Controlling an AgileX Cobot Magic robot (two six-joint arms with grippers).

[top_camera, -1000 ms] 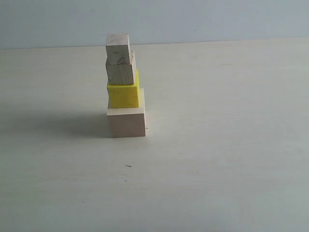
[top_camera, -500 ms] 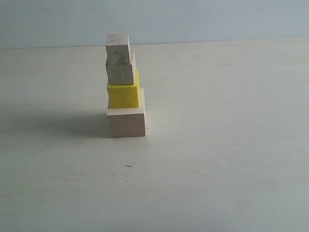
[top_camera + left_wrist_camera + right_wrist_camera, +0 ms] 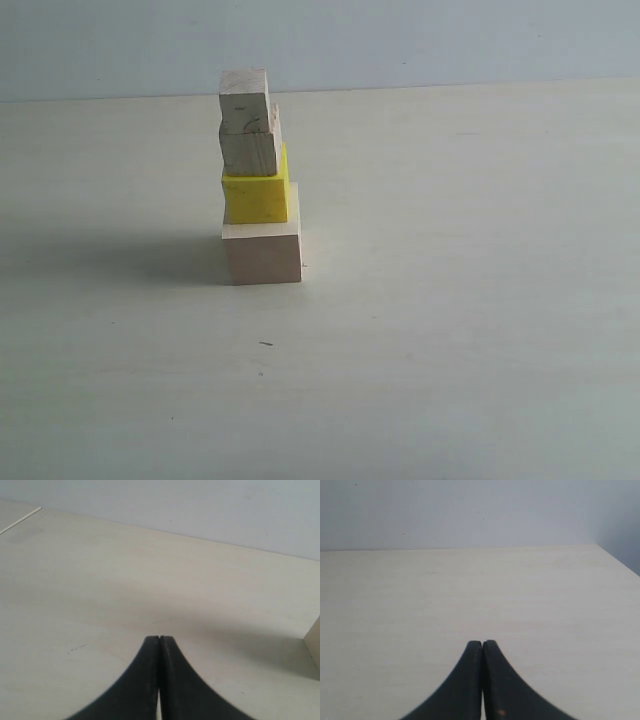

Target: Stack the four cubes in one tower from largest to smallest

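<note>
Left fingers (image 3: 156, 645) first: the two black tips are pressed flat together, nothing between them, just a thin seam running down the middle. They hang low over the bare pale desk (image 3: 100, 580). Right fingers (image 3: 478, 647), same story: the tips meet edge to edge and pinch nothing, with the light desk top stretching ahead to its far edge, where the grey-blue wall (image 3: 470, 510) rises.

Out from my left fingers, a slice of the large pale wooden cube (image 3: 314, 640) shows at the rim of the left wrist view. It sits on the desk, well apart from the tips, and a soft shadow runs across the desk towards it.

Now the wide exterior view. The tower stands on the desk left of its middle, set well back from the near edge, its top rising past the line of the far edge. At the bottom is the large pale wooden cube (image 3: 262, 255), flat on the desk. On it sits the smaller bright yellow cube (image 3: 256, 198), then the medium grainy wooden cube (image 3: 250, 150), and on top the small wooden cube (image 3: 245, 95). Four in one column, each touching the one below. The left faces line up almost flush, so the right side steps inward going up. The tower's shadow (image 3: 130, 255) falls across the desk towards the left edge. A tiny dark speck (image 3: 266, 343) lies on the desk nearer the front edge, apart from the bottom cube.
</note>
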